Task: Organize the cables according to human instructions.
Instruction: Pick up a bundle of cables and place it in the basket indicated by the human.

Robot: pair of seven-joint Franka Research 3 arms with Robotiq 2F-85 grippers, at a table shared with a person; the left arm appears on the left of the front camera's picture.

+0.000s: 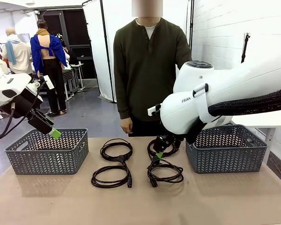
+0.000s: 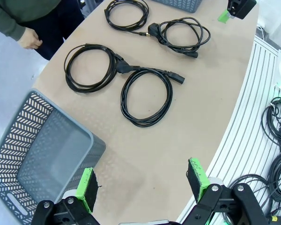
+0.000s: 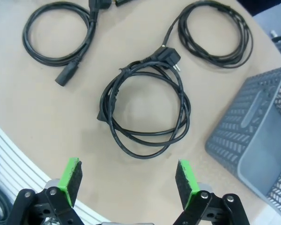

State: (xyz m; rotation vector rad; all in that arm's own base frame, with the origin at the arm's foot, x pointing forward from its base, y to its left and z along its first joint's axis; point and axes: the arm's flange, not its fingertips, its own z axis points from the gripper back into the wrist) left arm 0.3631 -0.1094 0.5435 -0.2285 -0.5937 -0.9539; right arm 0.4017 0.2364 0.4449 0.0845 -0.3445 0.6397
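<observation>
Simply, four cables [image 2: 123, 67] coiled flat, paired

Four plain black cables [image 1: 110, 177] on a light tan, unpatterned table [image 1: 225, 201]. Two blue-grey baskets, the left basket [image 1: 47, 152] and the right basket [image 1: 227, 150], their walls an open herringbone lattice. Glossy white robot arm [image 1: 225, 89] with a matte black ribbed hose [image 1: 253, 105]. Black left gripper [image 2: 140, 166] and black right gripper [image 3: 128, 164], with bright green pads [image 3: 70, 180] on the fingers. Dark olive shirt [image 1: 147, 70] over a white tee [image 1: 151, 31] on the person. White-painted brick wall [image 1: 220, 28] and dull grey floor [image 1: 89, 117] beyond.
</observation>
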